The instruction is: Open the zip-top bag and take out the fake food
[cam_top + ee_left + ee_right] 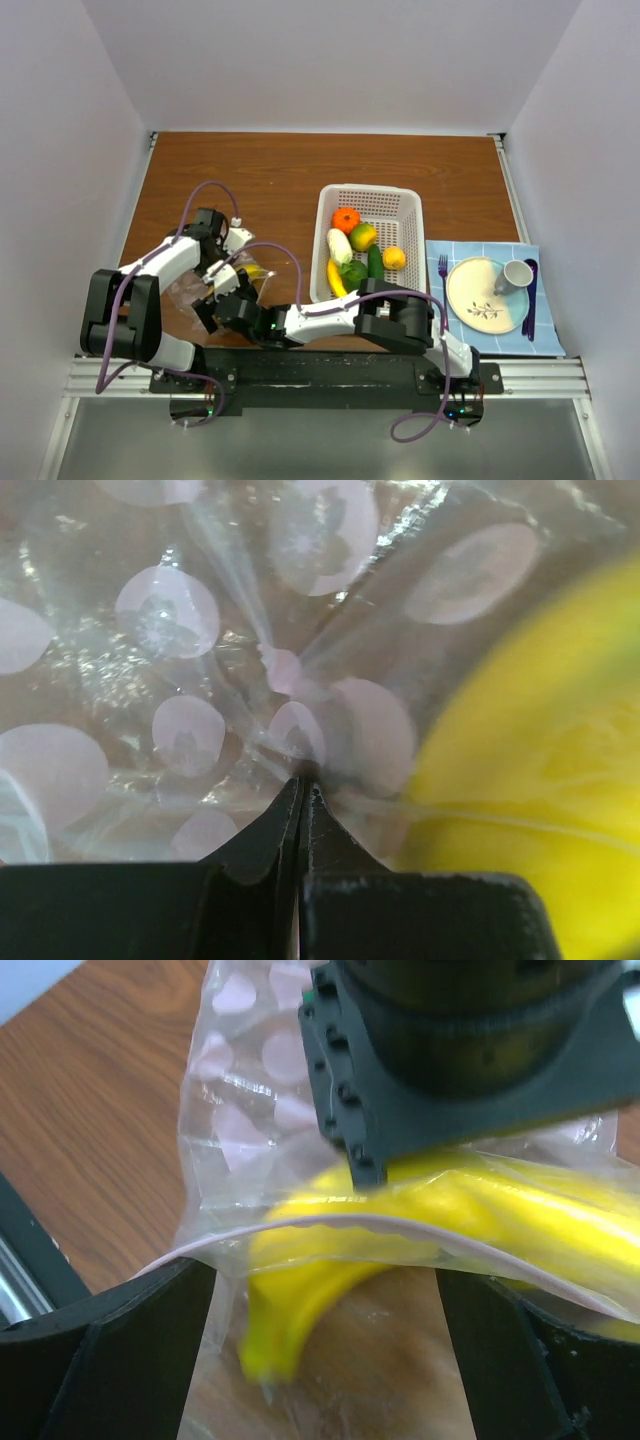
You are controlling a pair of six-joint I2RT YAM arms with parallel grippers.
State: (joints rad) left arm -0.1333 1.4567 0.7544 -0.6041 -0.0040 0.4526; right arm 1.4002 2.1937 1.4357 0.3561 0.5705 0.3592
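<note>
While the counter (pixel 250 170) carries the white basket (pixel 410 200) holding most of the fake food (pixel 355 245), well off to the right of both sets of jaws, the zip-top bag (pixel 240 1090) lies bunched between the two arms with a yellow banana (pixel 480 1210) in it. The left gripper (pixel 300 785) has its jaws pinched shut on a fold of the dotted plastic, the banana just to their right. The right gripper (pixel 325 1350) has its jaws spread wide on nothing, the banana's tip between them; whether that tip is clear of the film I cannot tell. In my judgement the left jaws should hold the film fixed while the right jaws close on the banana alone, not plastic, then draw it out through the mouth
</note>
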